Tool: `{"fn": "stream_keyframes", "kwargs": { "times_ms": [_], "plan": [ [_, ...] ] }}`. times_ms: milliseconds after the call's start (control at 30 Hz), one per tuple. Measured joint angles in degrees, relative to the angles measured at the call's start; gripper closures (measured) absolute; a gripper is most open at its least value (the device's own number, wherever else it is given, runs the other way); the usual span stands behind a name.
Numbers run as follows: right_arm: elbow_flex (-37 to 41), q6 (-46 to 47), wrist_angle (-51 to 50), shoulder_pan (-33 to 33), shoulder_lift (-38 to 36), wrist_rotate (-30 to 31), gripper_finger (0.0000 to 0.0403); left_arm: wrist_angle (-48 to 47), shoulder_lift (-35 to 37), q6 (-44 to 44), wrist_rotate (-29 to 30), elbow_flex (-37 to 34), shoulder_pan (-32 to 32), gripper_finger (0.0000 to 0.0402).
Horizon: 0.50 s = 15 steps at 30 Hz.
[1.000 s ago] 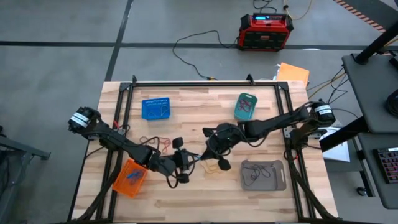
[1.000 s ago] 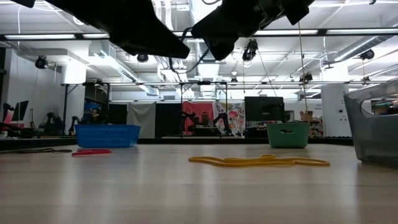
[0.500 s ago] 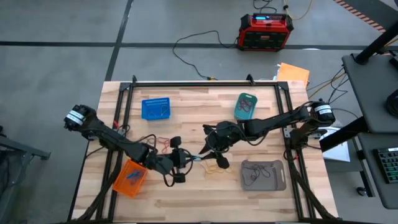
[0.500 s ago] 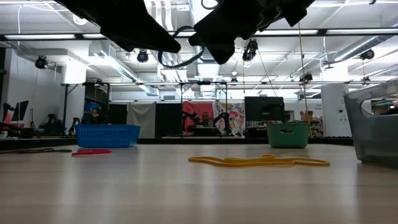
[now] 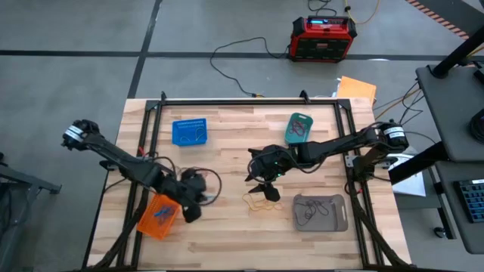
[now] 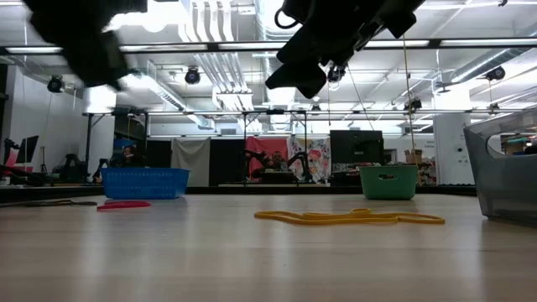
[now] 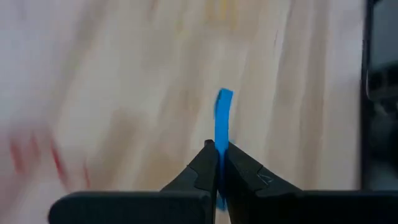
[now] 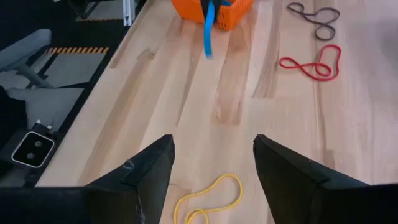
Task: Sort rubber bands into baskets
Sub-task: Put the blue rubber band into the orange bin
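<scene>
My left gripper (image 5: 194,198) hangs above the table beside the orange basket (image 5: 159,217), shut on a blue rubber band (image 7: 223,118). My right gripper (image 5: 261,183) hovers open over mid-table, nothing between its fingers, above a yellow band (image 5: 261,202) that lies flat on the wood. A red band (image 8: 313,65) and a dark grey band (image 8: 316,13) lie flat near the left gripper. The blue basket (image 5: 189,131) and teal basket (image 5: 299,128) stand at the far side, the grey basket (image 5: 321,212) near right. My left gripper pinches the blue band (image 7: 219,144) between its two shut fingers, and a doubled strip of it sticks out past the tips. The fingers slant downward. In the right wrist view the band (image 8: 209,30) hangs slack below them, clear of the table, in front of the orange basket.
A black frame rail (image 5: 147,143) runs along the table's left side and another along the right (image 5: 352,151). A red-and-black box (image 5: 324,38) with cables sits on the floor beyond the far edge. Bare wood lies along the near edge (image 5: 242,249).
My left gripper has shut on the blue band held out by my right gripper and carried it toward the table's left edge, turning, to beside the orange basket. My right gripper has let the band go and stayed over the yellow band.
</scene>
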<state>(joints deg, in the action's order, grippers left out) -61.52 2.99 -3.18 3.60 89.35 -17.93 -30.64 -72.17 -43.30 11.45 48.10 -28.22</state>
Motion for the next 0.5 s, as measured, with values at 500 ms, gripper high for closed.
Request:
{"fn": "stream_keyframes", "kwargs": {
  "times_ms": [500],
  "plan": [
    [0.0,0.0,0.3,0.0,0.0,0.0,0.0188,-33.9,4.7,-29.5,-29.6,0.0,-7.0,0.0401]
  ]
}}
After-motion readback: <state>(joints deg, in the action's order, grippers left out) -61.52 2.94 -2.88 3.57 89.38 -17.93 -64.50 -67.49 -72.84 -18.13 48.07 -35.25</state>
